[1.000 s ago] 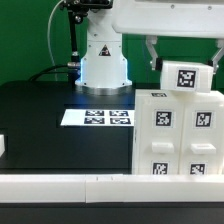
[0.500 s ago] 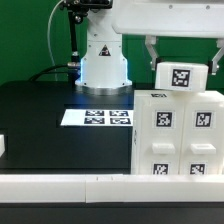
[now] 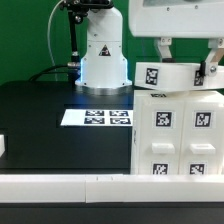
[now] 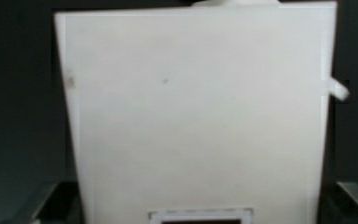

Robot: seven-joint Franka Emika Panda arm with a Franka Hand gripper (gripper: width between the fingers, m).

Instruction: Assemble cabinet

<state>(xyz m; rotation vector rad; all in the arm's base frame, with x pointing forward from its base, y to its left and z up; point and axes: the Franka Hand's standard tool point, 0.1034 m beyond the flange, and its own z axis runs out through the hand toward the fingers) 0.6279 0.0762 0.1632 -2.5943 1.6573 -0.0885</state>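
Observation:
The white cabinet (image 3: pixel 180 135) stands at the exterior view's right, its front panels bearing several square tags. My gripper (image 3: pixel 186 68) hangs just above its top and is shut on a white tagged panel (image 3: pixel 168 76), held slightly tilted over the cabinet's top and reaching about to its left edge. In the wrist view the white panel (image 4: pixel 185 110) fills most of the picture. My gripper (image 4: pixel 202 208) has a dark finger (image 4: pixel 44 204) on either side of it. A tag shows at the panel's near edge.
The marker board (image 3: pixel 97 117) lies flat on the black table in front of the robot base (image 3: pixel 103 55). A long white rail (image 3: pixel 70 185) edges the table's front. A small white part (image 3: pixel 3 145) sits at the exterior view's far left.
My gripper has turned with the panel. The panel has turned and now reaches about to the cabinet's left edge.

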